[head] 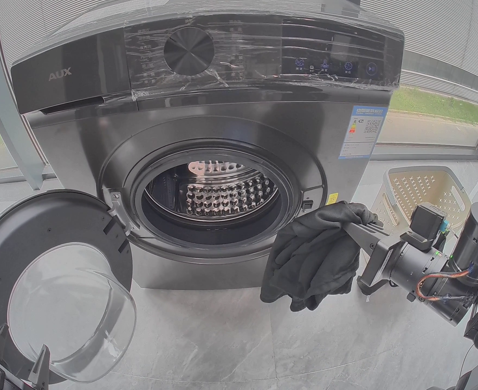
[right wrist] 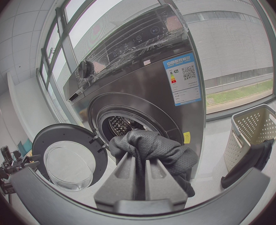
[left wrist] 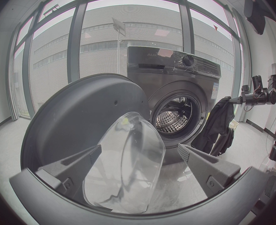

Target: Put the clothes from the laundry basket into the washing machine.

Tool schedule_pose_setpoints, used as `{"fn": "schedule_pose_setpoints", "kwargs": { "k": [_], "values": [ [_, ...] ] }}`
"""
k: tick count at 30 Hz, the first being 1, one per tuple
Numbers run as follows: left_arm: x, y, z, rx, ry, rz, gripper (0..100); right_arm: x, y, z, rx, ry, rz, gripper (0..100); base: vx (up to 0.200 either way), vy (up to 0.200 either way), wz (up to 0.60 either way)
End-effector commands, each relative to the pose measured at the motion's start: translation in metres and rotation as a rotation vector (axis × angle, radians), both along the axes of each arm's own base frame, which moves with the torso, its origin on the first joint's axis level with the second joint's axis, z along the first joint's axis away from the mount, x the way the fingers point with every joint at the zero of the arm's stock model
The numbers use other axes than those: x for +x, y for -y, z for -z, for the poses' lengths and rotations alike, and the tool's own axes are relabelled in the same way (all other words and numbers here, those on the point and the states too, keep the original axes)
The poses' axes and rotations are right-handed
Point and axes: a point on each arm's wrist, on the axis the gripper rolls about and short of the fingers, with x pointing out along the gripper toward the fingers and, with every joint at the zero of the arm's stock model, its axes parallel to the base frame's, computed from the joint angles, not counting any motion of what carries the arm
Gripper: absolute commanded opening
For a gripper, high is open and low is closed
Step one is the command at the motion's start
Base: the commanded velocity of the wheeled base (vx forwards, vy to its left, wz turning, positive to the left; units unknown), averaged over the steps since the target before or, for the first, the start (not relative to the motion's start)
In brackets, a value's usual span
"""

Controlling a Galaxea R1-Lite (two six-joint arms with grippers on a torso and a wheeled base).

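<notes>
Left gripper [head: 22, 348], wide open and empty, sits by the swung-out door [head: 49, 228], perhaps to stop it closing. Right gripper [head: 361, 227] is clamped on a dark garment [head: 312, 255], which dangles between basket [head: 423, 190] and drum [head: 212, 196], well placed to be fed in next.

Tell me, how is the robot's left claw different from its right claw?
The left gripper is open and empty; the right gripper is shut on a dark garment. The left gripper sits by the open door, while the right gripper hangs to the right of the drum opening, near the laundry basket. Both have dark grey wedge-shaped fingers.
</notes>
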Motion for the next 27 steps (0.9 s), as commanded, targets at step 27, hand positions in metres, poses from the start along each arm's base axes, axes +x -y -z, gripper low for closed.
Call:
{"fn": "schedule_pose_setpoints", "kwargs": {
  "k": [27],
  "values": [
    [0.000,0.000,0.005,0.014,0.001,0.004,100,-0.034,-0.028,0.026,0.059,-0.122,-0.218,0,0.000,0.000,0.00]
  ]
}}
